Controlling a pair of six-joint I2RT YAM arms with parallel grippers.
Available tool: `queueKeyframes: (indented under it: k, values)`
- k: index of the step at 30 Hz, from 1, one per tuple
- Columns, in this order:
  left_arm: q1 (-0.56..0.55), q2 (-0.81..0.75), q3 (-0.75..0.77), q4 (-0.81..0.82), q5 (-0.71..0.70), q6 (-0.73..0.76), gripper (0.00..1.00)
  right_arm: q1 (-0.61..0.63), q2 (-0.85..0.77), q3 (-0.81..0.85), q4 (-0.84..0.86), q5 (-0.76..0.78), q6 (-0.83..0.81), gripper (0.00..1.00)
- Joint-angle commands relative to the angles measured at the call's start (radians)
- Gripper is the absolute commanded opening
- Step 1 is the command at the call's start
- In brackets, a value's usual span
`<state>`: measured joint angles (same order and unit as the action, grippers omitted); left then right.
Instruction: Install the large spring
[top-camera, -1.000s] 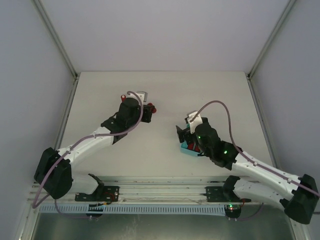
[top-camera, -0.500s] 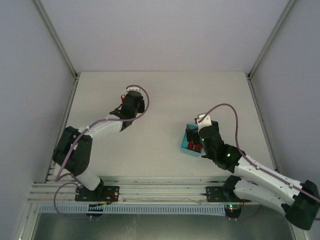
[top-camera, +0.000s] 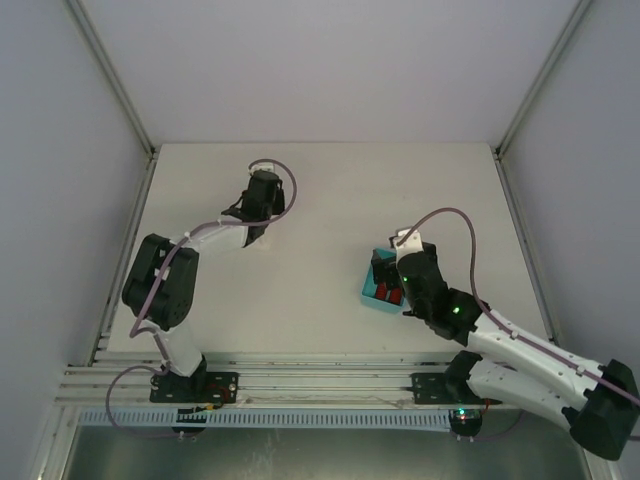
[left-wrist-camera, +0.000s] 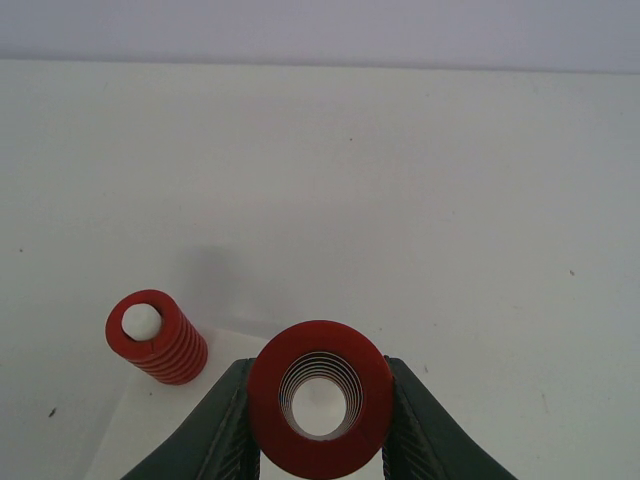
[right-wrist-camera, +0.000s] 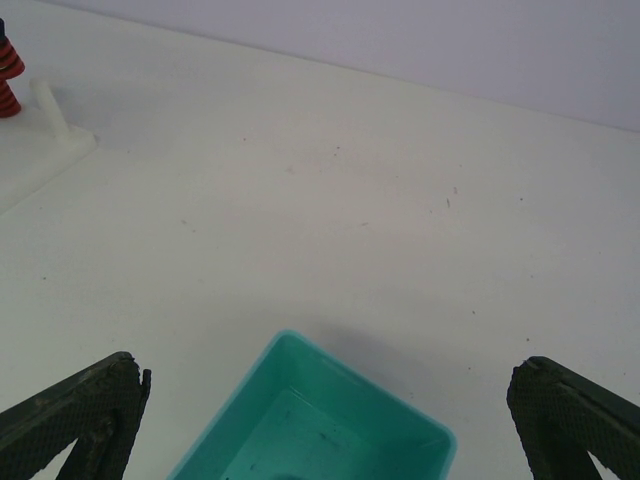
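My left gripper (top-camera: 262, 195) is shut on the large red spring (left-wrist-camera: 320, 340). In the left wrist view (left-wrist-camera: 320, 395) I look straight down the spring's bore, with a finger on each side of it. It hangs over the white base plate (left-wrist-camera: 140, 430). A smaller red spring (left-wrist-camera: 155, 338) sits on a white peg to its left. My right gripper (top-camera: 385, 268) is open and empty above the teal bin (right-wrist-camera: 310, 420). From the right wrist view the base plate (right-wrist-camera: 40, 150) shows far left with a bare white peg (right-wrist-camera: 45, 105).
The teal bin (top-camera: 372, 293) lies right of centre, with red parts (top-camera: 390, 294) in it, partly under my right arm. White walls and metal frame posts close in the back and both sides of the table (top-camera: 330, 200).
My left arm has folded back at the elbow and its gripper has moved toward the far left with the spring. My right gripper drew back a little over the bin, then held still.
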<state>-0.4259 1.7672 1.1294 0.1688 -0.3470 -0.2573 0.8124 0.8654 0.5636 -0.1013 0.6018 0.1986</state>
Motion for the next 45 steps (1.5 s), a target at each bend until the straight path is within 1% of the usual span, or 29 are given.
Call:
queueKeyframes:
  k: [1, 12, 22, 32, 35, 37, 40, 45]
  values:
    - [0.023, 0.026, 0.062, 0.023, 0.03, 0.001, 0.0, -0.006, 0.005, -0.005, 0.021, 0.006, 0.007, 0.99]
    - [0.031, 0.075, 0.084, 0.022, 0.104, -0.014, 0.0, -0.011, 0.034, -0.002, 0.028, -0.005, 0.004, 0.99]
    - [0.041, 0.134, 0.099, 0.019, 0.071, -0.008, 0.0, -0.014, 0.038, -0.001, 0.026, -0.012, 0.005, 0.99]
    - [0.052, 0.171, 0.121, 0.01, 0.085, -0.014, 0.0, -0.016, 0.038, 0.003, 0.022, -0.027, 0.008, 0.99]
    - [0.052, 0.176, 0.122, 0.009, 0.091, -0.016, 0.07, -0.018, 0.038, 0.001, 0.026, -0.026, 0.009, 0.99]
    - [0.053, 0.18, 0.122, 0.011, 0.094, -0.017, 0.15, -0.019, 0.072, 0.003, 0.026, -0.022, 0.009, 0.99]
    - [0.055, 0.187, 0.126, 0.007, 0.094, -0.02, 0.27, -0.019, 0.082, 0.009, 0.022, -0.022, 0.007, 0.99]
    - [0.055, 0.175, 0.141, -0.028, 0.097, -0.028, 0.4, -0.026, 0.087, 0.01, 0.019, -0.019, 0.009, 0.99]
